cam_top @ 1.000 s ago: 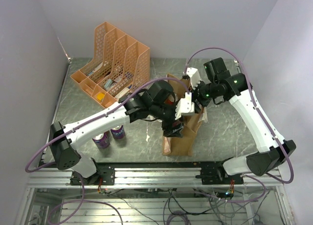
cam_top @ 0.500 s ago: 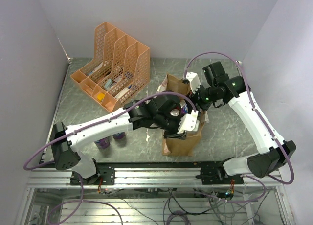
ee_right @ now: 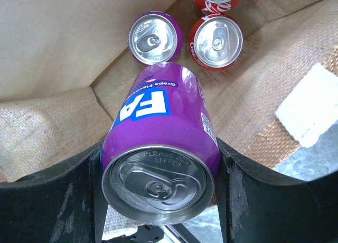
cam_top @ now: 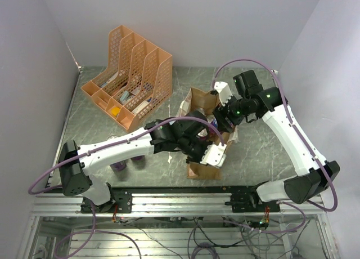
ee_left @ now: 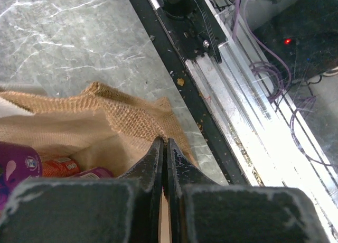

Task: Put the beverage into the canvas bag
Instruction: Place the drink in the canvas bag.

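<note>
The canvas bag (cam_top: 203,170) stands between the two arms with its mouth open. My left gripper (cam_top: 216,156) is shut on the near rim's burlap weave (ee_left: 121,116), jaws pressed together (ee_left: 164,141). My right gripper (cam_top: 220,114) hangs over the bag's mouth, shut on the beverage (ee_right: 158,121), a purple grape soda can lying lengthwise between the fingers (ee_right: 158,148). On the bag's floor (ee_right: 47,127) below it stand a purple can (ee_right: 156,39) and two red cans (ee_right: 216,42).
An orange mesh file organiser (cam_top: 129,76) sits at the back left. Two purple cans (cam_top: 119,164) stand on the table beside the left arm. The metal rail (ee_left: 211,95) runs close in front of the bag's near side. A white strap (ee_right: 311,113) lies on the rim.
My left gripper has moved from above the bag to its near rim and shut on it, and the mouth now stands wider. The right gripper has barely moved with the can.
</note>
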`<state>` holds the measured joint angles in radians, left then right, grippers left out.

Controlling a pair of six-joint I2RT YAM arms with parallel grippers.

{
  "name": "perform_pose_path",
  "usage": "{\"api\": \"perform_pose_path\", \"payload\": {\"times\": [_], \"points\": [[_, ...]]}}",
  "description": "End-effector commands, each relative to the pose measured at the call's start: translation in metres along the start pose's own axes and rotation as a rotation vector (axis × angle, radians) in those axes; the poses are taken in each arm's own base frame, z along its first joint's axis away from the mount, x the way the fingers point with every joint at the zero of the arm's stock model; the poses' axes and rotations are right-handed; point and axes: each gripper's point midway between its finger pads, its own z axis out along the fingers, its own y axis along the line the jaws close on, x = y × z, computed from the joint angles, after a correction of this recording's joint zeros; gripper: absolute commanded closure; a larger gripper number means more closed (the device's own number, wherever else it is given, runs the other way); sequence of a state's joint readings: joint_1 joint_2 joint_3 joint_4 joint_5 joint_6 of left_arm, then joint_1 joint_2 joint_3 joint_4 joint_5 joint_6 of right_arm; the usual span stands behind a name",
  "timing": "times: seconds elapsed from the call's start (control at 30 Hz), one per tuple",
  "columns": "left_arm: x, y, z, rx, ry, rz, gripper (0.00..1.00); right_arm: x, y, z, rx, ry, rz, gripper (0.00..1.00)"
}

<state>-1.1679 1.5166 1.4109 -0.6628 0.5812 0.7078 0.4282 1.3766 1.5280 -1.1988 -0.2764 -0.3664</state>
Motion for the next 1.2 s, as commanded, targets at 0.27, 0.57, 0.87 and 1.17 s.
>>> {"api": "perform_pose_path", "payload": {"times": [0.27,0.57,0.87,1.17], "points": [[0.035,-0.023,0.007,0.093,0.078,0.085,0.90,-0.020,-0.002,0.014,-0.071,-0.049,-0.110,0.88],[0.024,-0.015,0.006,0.072,0.054,0.107,0.91,-0.002,-0.008,0.023,-0.056,0.023,-0.167,0.91],[0.010,-0.003,0.009,0.055,0.017,0.150,0.93,0.024,0.002,0.025,-0.065,0.099,-0.195,0.93],[0.000,-0.002,0.011,0.084,-0.015,0.191,0.93,0.036,0.027,0.039,-0.131,0.131,-0.237,0.94]]}}
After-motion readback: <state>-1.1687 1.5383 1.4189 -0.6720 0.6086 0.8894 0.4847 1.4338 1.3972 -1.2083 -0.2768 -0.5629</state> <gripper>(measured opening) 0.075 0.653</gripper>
